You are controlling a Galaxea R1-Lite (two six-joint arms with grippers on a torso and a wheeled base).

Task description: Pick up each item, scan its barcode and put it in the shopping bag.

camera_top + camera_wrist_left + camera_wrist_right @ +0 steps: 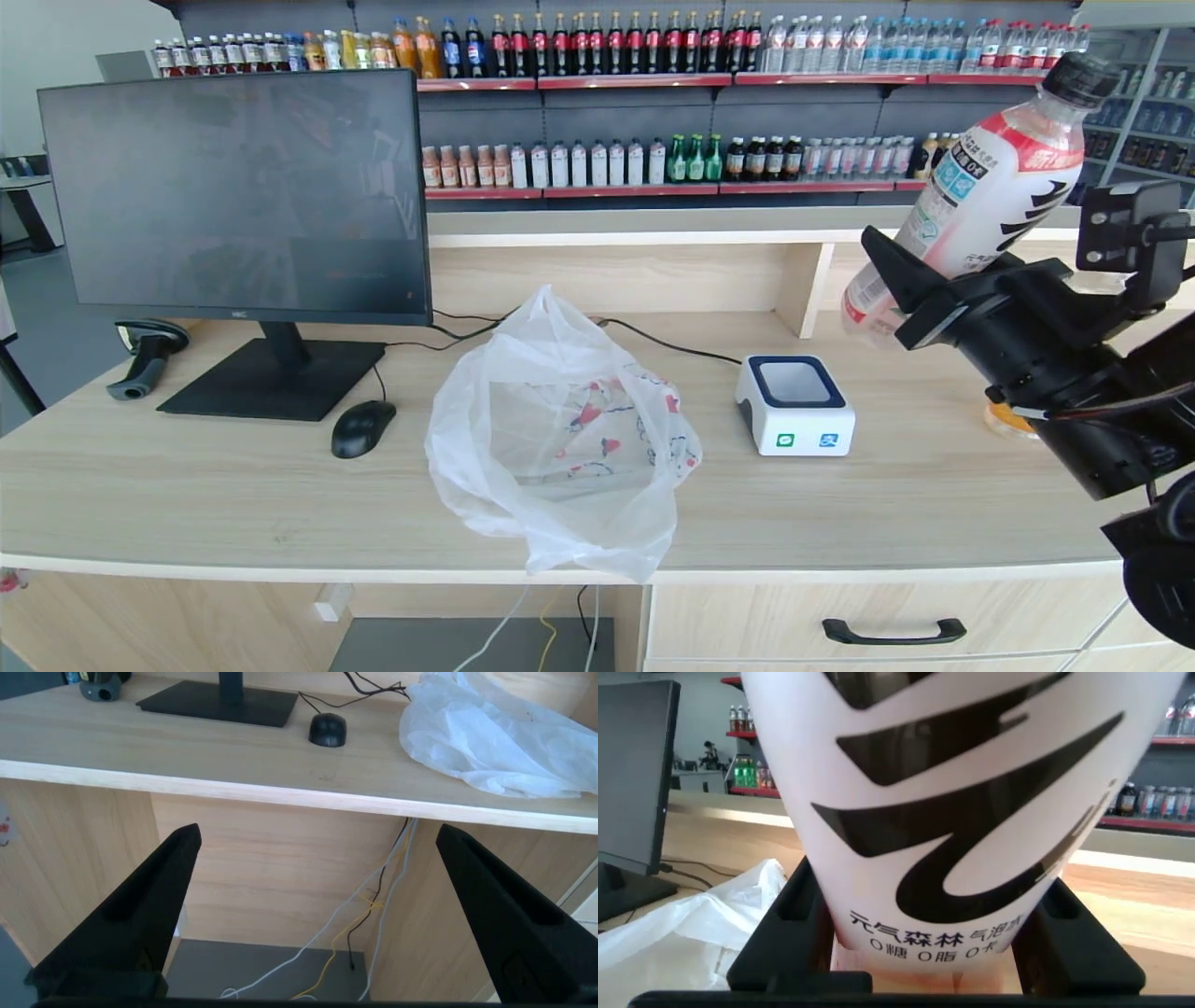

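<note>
My right gripper (920, 285) is shut on a clear drink bottle (980, 191) with a pink-and-white label and a black cap, held tilted in the air above the right part of the counter, to the right of the scanner. Close up, the bottle (957, 803) sits between the black fingers (789, 924). The white barcode scanner (794, 405) stands on the counter with its window facing up. A translucent shopping bag (560, 448) lies open in the middle of the counter. My left gripper (313, 915) is held open in front of the counter's front edge, with the bag (486, 733) beyond.
A black monitor (238, 196) on a stand, a mouse (362, 427) and a handheld scanner (145, 359) sit on the left part of the wooden counter (187, 504). An orange object (1004, 418) peeks out behind my right arm. Drink shelves line the back wall.
</note>
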